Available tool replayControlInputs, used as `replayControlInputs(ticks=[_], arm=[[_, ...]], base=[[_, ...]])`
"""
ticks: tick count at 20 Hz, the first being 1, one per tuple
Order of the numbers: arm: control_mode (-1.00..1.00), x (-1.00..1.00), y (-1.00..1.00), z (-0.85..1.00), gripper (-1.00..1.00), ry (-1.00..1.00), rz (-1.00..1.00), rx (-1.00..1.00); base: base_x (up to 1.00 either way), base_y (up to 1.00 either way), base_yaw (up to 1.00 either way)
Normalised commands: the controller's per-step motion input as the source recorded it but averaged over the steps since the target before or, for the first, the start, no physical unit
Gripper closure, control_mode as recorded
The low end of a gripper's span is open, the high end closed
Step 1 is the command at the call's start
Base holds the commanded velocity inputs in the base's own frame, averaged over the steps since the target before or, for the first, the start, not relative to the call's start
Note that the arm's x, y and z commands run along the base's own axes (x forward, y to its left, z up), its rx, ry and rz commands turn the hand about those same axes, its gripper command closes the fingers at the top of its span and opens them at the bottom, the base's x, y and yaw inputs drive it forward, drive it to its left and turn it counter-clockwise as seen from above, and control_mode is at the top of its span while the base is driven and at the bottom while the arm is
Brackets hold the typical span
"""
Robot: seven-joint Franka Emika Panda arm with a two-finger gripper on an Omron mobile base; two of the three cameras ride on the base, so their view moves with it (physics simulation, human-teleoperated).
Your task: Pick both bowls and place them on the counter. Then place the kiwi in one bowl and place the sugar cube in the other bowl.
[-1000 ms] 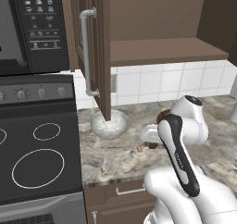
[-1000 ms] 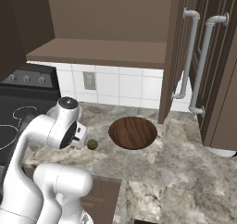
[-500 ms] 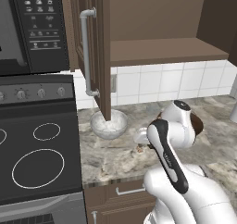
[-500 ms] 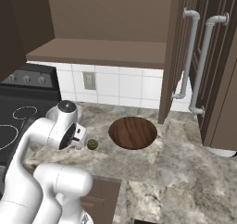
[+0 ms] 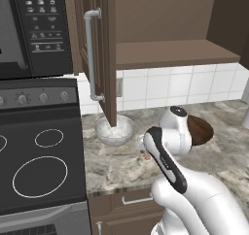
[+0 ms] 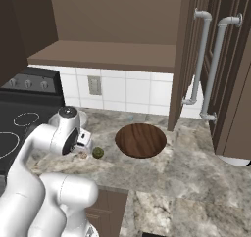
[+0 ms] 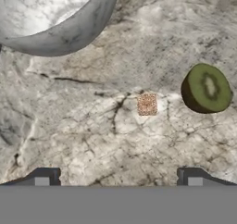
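Observation:
The grey-white marbled bowl stands on the counter, at the upper left of the hand view. It stands below the open cabinet door in the left base view, marbled bowl. The dark brown wooden bowl sits on the counter to the right, empty. On the stone between the bowls lie the kiwi, cut face up, and the tiny tan sugar cube. My gripper is open and points down just above the counter, with the sugar cube ahead between its fingertips. Nothing is held.
The black stovetop adjoins the counter on the left. An open cabinet door with a metal handle hangs above the marbled bowl. A shelf and tiled wall lie behind. Another handled cabinet door stands right of the wooden bowl.
The arm has swung left and a little lower, carrying the open hand down nearer the counter by the sugar cube. Bowls, kiwi and cube have not moved.

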Motion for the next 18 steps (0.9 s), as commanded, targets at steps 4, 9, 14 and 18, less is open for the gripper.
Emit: replayControlInputs(ticks=[4, 9, 14, 18], arm=[[-1.0, 0.32, 0.0, -0.22, -1.0, 0.0, 0.0, -0.01], [-1.0, 0.16, 0.0, -0.17, -1.0, 0.03, 0.0, 0.0], [-1.0, 0.04, 0.0, -0.24, -1.0, 0.08, 0.0, 0.0], [-1.0, 0.07, 0.0, -0.28, -1.0, 0.06, 0.0, 0.0]], base=[[0.0, 0.0, 0.0], [0.0, 0.0, 0.0], [0.0, 0.0, 0.0], [0.0, 0.0, 0.0]])
